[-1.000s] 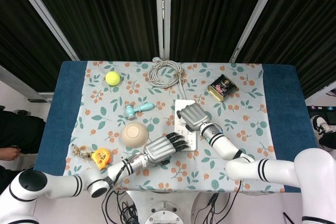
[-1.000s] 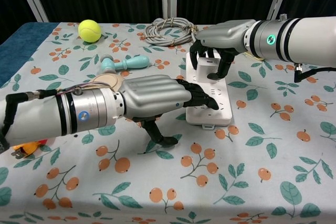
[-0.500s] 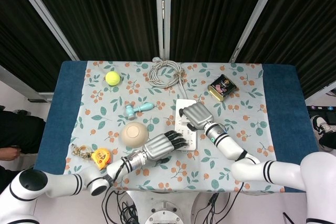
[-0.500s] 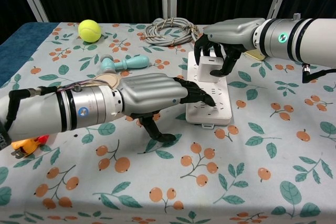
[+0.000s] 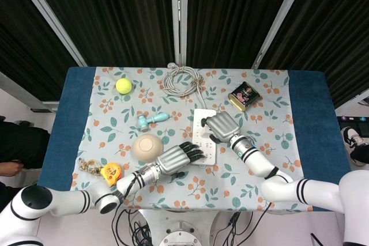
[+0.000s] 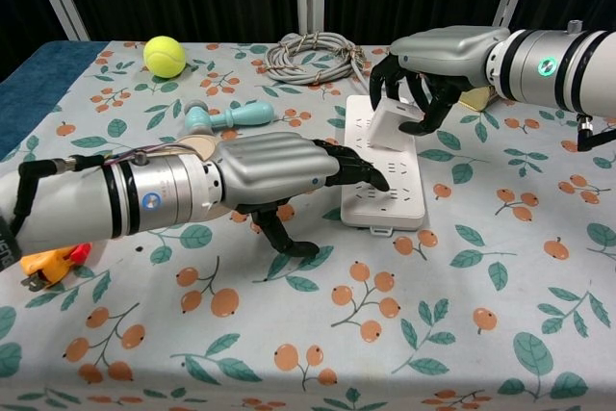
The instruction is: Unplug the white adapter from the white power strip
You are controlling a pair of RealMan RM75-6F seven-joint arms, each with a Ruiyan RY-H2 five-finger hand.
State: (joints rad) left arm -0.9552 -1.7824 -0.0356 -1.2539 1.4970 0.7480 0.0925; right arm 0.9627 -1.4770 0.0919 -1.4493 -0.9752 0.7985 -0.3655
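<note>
Your right hand [image 6: 423, 93] grips white adapter [image 6: 389, 128], tilted over far end of white power strip [image 6: 382, 180] mid-desk. Left hand [image 6: 289, 175] presses strip's near end, holding nothing. Adapter light, rigid, smooth: hold side faces, pull straight up.

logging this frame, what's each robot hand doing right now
Left robot hand: holds nothing, fingertips pressing on the power strip.
Right robot hand: gripping the white adapter.

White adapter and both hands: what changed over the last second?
The right hand, gripping the white block-shaped adapter, moved toward the robot's right, tilting it up from the white power strip. The left hand still presses the strip's near end; the strip barely shifted.
</note>
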